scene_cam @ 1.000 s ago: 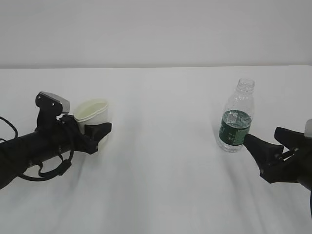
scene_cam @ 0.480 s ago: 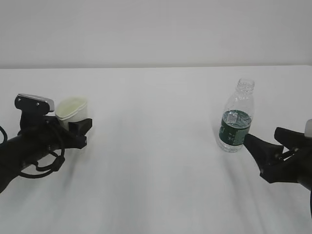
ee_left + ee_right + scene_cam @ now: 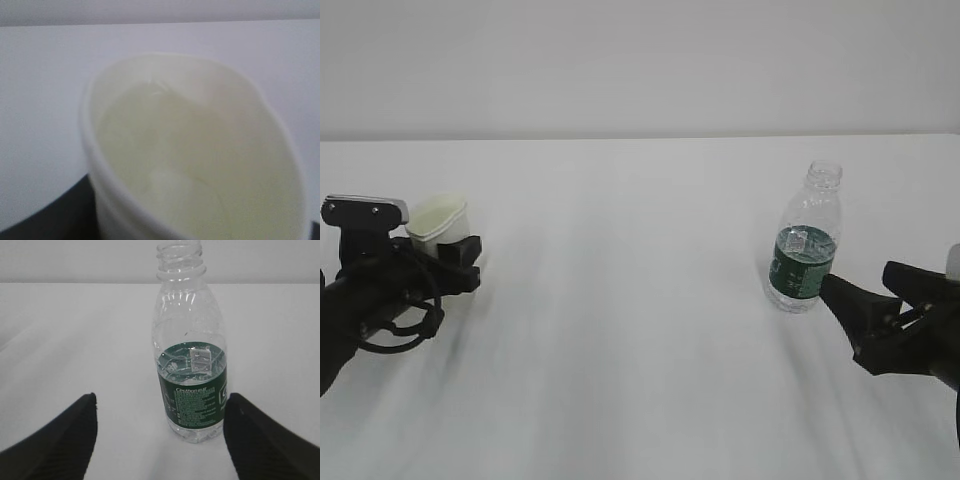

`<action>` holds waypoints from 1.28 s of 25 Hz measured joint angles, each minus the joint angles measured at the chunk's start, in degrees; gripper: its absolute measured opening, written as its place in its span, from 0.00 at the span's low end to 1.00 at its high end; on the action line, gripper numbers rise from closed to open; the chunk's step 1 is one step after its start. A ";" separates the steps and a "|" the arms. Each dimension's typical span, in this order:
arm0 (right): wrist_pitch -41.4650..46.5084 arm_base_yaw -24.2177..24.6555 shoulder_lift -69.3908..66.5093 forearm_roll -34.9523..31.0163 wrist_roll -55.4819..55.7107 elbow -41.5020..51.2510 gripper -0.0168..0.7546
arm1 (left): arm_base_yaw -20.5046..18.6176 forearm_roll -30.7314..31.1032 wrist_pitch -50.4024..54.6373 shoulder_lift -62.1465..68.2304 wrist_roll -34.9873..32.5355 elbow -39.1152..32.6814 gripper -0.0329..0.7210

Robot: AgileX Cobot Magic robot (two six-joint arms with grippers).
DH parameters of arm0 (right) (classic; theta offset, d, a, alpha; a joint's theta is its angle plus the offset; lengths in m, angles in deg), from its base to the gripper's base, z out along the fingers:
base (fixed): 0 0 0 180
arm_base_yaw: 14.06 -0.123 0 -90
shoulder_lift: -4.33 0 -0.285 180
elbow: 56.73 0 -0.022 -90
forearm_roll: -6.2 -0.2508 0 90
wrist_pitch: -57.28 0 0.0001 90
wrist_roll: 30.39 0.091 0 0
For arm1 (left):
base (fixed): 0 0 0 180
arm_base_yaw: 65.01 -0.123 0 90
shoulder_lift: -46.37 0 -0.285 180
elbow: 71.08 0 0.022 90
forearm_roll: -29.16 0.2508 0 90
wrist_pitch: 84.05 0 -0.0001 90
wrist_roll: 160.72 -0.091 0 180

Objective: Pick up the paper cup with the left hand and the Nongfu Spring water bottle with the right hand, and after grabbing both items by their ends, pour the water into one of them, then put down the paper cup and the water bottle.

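Note:
The white paper cup [image 3: 437, 218] is squeezed to an oval between the fingers of my left gripper [image 3: 458, 252], low over the table at the far left. It fills the left wrist view, where the cup's [image 3: 190, 150] pale yellowish inside faces the camera and a black finger [image 3: 60, 212] shows at the bottom left. The water bottle [image 3: 806, 250] stands upright and capless on the right, with water up to its green label. My right gripper [image 3: 868, 285] sits just in front of it, open. In the right wrist view the bottle [image 3: 192, 375] stands ahead, near the right finger [image 3: 250, 435].
A white table [image 3: 640, 330] runs back to a pale wall. Nothing else stands on it.
My left arm has carried the paper cup to the left. The right arm and the bottle have stayed put.

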 joint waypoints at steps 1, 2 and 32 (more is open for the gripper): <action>0.00 0.00 0.00 0.00 0.00 0.00 0.78 | 0.00 -0.56 0.00 0.00 -0.12 0.00 0.61; 0.00 0.00 0.00 0.00 0.00 0.00 0.78 | 0.00 -1.22 0.00 0.00 -0.17 0.00 0.61; 0.00 0.00 0.00 0.64 0.43 0.00 0.78 | 0.00 -0.48 -0.03 3.53 -0.52 4.71 0.60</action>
